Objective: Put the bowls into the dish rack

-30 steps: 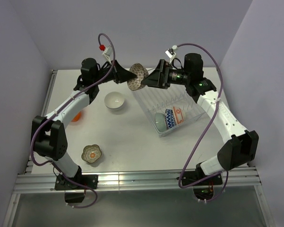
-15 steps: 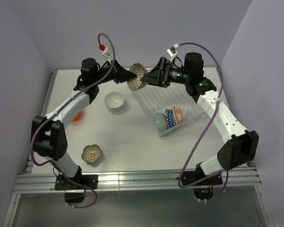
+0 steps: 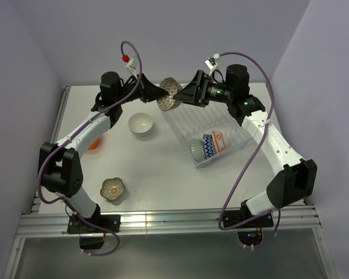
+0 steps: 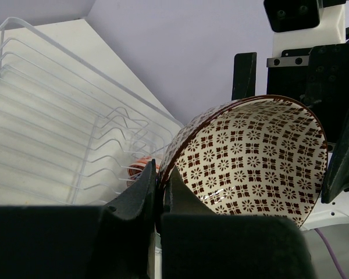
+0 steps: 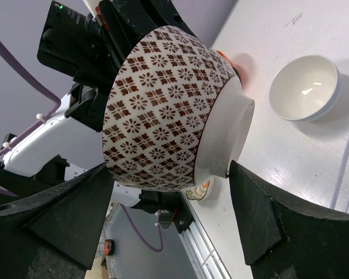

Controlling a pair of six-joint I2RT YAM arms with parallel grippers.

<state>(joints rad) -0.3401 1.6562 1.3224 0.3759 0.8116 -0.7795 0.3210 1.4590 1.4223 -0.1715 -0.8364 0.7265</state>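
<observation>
A red-brown patterned bowl [image 3: 169,93] hangs tilted in the air over the far end of the clear dish rack [image 3: 183,129]. My left gripper [image 3: 161,93] is shut on its rim [image 4: 161,177], one finger inside and one outside. My right gripper [image 3: 178,97] faces it from the other side. Its jaws stand open astride the bowl [image 5: 163,110], one finger beside the rim and the other close to the white foot. Three bowls stand in the rack: pale teal [image 3: 196,149], blue-white patterned [image 3: 207,145] and orange-white patterned [image 3: 220,141].
A white bowl [image 3: 141,123] sits on the table left of the rack. An orange-red bowl [image 3: 93,142] shows partly under my left arm. A scalloped olive bowl [image 3: 113,189] lies near the front left. Walls close in the back and sides.
My right gripper has edged toward the bowl and its jaws have narrowed around it. The left gripper and bowl have stayed put.
</observation>
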